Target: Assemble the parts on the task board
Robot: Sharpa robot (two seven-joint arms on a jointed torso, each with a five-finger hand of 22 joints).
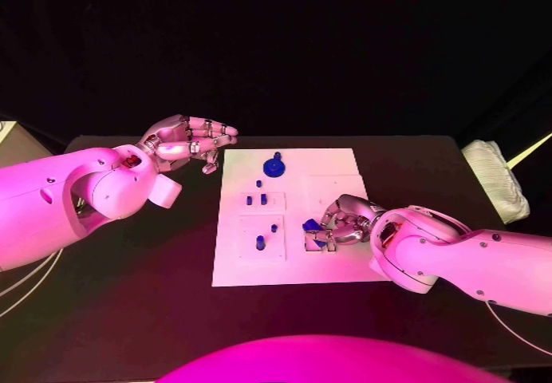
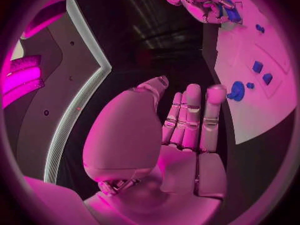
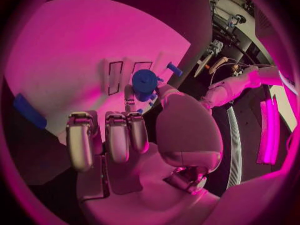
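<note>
The white task board (image 1: 299, 267) lies mid-table. My right hand (image 1: 343, 223) rests low over its right side and pinches a round blue part (image 3: 145, 81) between thumb and a finger; the part also shows at the fingertips (image 1: 310, 227). A blue disc with a peg (image 1: 274, 167) stands at the board's far end. Two small blue blocks (image 1: 255, 199) sit in a recess near the middle, and another blue piece (image 1: 261, 243) lies nearer to me. My left hand (image 1: 190, 144) hovers off the board's far left corner, holding nothing, its fingers (image 2: 190, 115) straight and thumb apart.
A white folded cloth (image 1: 497, 179) lies at the table's right edge. Bare black table (image 1: 138, 271) stretches left of the board and in front of it. A pale object (image 1: 5, 136) shows at the far left edge.
</note>
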